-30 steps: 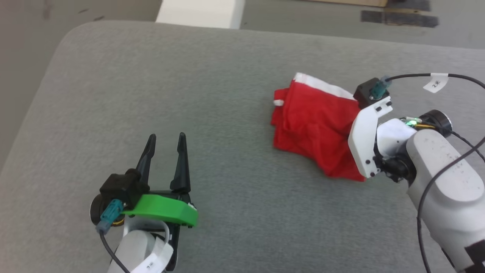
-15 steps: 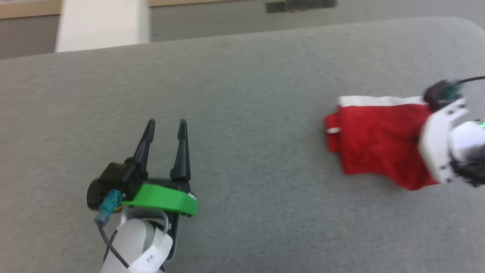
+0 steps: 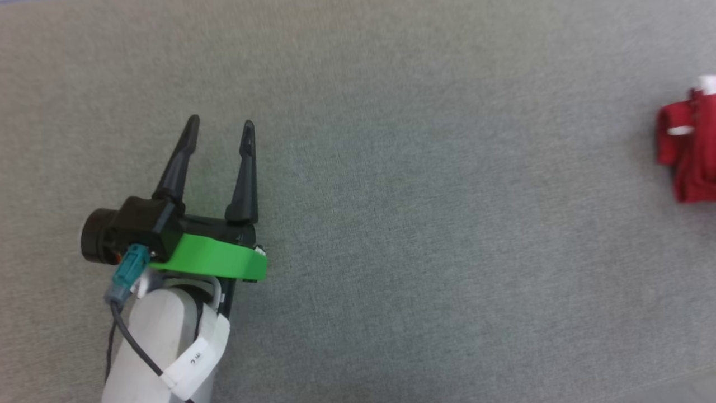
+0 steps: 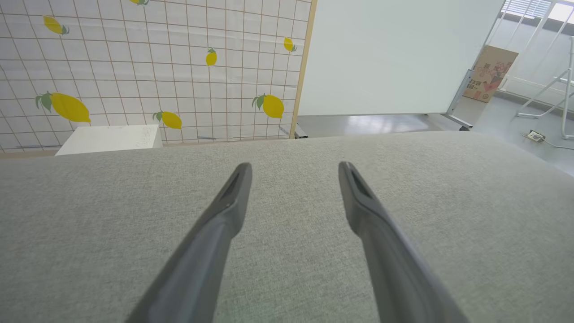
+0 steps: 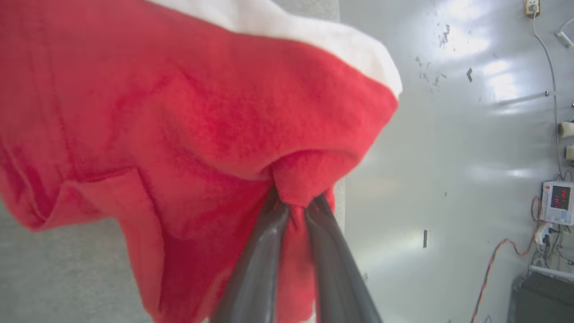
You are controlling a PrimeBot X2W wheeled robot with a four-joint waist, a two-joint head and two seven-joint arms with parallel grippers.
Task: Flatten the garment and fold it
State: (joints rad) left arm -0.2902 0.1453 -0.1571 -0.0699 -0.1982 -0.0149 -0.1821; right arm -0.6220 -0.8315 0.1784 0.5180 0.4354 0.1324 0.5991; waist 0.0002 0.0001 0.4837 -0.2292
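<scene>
The garment [image 3: 689, 145] is red shorts with white trim, seen at the far right edge of the head view, bunched on the grey cushion [image 3: 425, 212]. In the right wrist view the garment [image 5: 188, 116] hangs in folds, and my right gripper [image 5: 293, 204] is shut on a pinch of its red fabric. My left gripper [image 3: 219, 127] stands open over the bare cushion at the left, far from the garment. The left wrist view has its two fingers [image 4: 233, 202] spread wide above the grey fabric with nothing between them.
The cushion's far edge [image 4: 287, 143] runs in front of a lemon-print wall [image 4: 148, 67] and a white board [image 4: 394, 54]. A white box [image 4: 110, 139] stands behind the cushion. Glossy grey floor [image 5: 448, 157] lies beside the cushion in the right wrist view.
The head camera has swung left and down, so the garment slid to the right edge and the right arm left the picture. My left gripper stays open.
</scene>
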